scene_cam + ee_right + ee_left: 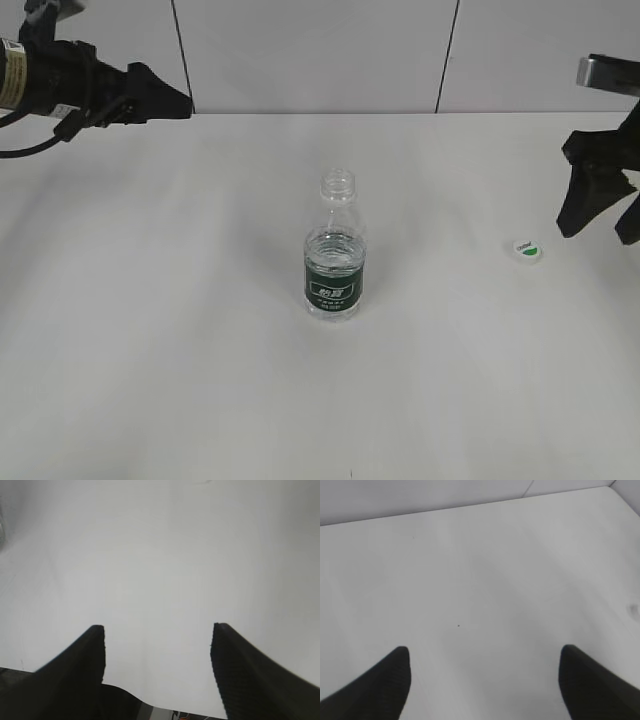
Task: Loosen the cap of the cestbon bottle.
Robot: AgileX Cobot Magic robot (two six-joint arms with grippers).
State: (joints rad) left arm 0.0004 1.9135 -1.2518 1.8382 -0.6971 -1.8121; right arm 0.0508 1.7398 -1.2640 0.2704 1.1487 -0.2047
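Note:
The cestbon bottle (pixel 334 256) stands upright in the middle of the white table, clear with a dark green label band, and its neck is bare. The white cap (pixel 527 248) with a green mark lies flat on the table to the right, apart from the bottle. My right gripper (pixel 598 232) is open and empty, raised just right of the cap; the right wrist view shows its jaws (pixel 157 630) over bare table. My left gripper (pixel 180 103) is raised at the far left back; its jaws (pixel 485 652) are open and empty over bare table.
A white table (pixel 180 330) runs to a pale panelled wall at the back. The table's edge shows at the bottom of the right wrist view (pixel 150 707).

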